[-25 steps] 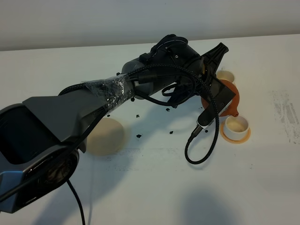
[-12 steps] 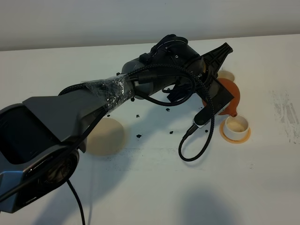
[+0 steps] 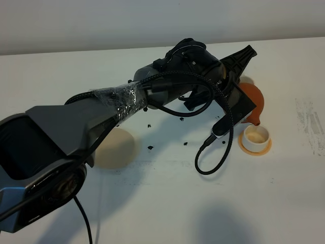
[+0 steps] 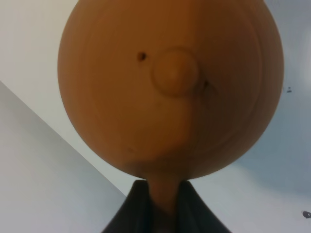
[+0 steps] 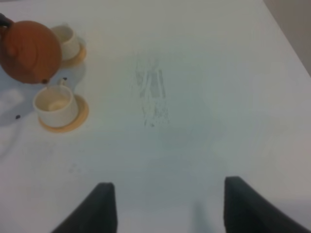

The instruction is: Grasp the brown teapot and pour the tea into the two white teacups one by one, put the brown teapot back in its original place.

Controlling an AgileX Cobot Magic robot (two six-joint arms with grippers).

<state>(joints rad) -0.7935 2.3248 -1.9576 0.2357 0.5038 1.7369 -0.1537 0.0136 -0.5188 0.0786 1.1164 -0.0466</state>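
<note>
Broadly, the white table (image 3: 152,203) fills the scene. Across it the left arm (image 3: 101,112) reaches to the right side, and its left gripper (image 4: 163,213) is clamped on the loop handle of the brown teapot (image 3: 253,99). The right gripper (image 5: 165,208) hangs with its jaws spread over bare table. The teapot is tipped, spout down, next to the near cup (image 3: 255,135), with the far cup (image 5: 65,39) behind it. The cream disc (image 3: 119,150) lies well apart, uncovered. Each cup sits on an orange coaster (image 3: 254,150). Black specks (image 3: 150,148) dot the middle.
</note>
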